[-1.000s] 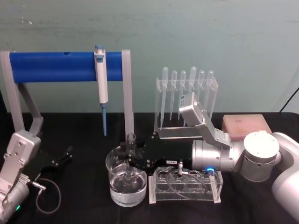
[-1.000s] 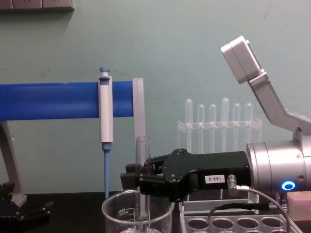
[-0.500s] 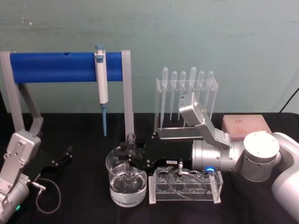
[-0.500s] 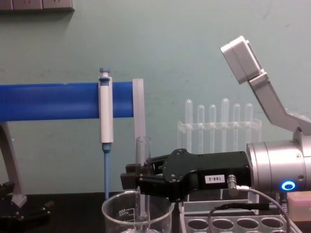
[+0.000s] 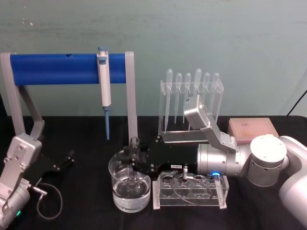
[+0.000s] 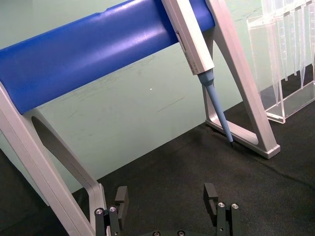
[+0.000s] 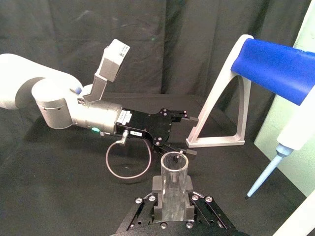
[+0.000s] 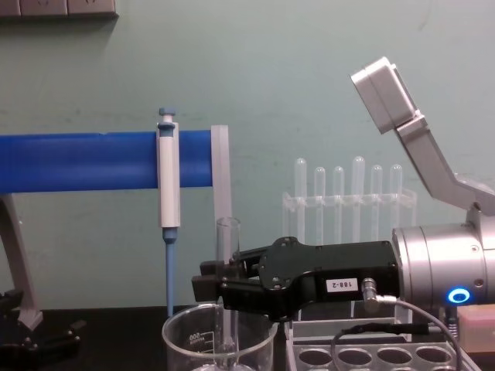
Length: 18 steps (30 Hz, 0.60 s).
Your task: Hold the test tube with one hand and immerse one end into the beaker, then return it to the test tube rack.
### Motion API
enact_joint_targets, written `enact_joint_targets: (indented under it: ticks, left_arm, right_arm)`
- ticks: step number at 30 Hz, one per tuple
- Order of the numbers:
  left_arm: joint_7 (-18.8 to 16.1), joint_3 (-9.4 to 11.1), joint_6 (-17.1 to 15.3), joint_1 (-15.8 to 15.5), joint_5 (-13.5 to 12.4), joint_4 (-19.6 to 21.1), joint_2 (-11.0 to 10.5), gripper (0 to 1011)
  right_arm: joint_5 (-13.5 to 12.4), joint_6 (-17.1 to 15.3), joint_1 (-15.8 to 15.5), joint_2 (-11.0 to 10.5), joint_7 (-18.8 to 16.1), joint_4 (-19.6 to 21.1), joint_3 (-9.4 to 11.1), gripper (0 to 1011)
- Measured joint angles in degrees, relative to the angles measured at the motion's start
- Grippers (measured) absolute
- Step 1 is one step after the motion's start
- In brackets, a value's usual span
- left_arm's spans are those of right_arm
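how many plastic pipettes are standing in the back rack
6 pipettes, bulbs up in one row in the clear rack at the back, behind the right tool holding the test tube in the beaker. The arm's camera covers some lower ends; none looks fully hidden.

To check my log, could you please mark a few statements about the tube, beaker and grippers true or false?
1. The right gripper holds the test tube upright. True.
2. The rack holds no tube. True.
3. The tube's lower end is inside the rack. False: it is inside the beaker.
4. The left gripper grips the pipette. False: it is open and empty, low at the left; the pipette hangs on the blue stand.
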<state>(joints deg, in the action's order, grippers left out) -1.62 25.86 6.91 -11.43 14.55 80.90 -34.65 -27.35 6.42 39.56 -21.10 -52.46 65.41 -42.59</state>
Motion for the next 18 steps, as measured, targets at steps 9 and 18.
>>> enact_joint_targets:
  ticks: [9, 18]
  left_arm:
    - [0.00, 0.00, 0.00, 0.00, 0.00, 0.00, 0.00, 1000]
    - [0.00, 0.00, 0.00, 0.00, 0.00, 0.00, 0.00, 1000]
  right_arm:
    - [0.00, 0.00, 0.00, 0.00, 0.00, 0.00, 0.00, 226]
    - [0.00, 0.00, 0.00, 0.00, 0.00, 0.00, 0.00, 226]
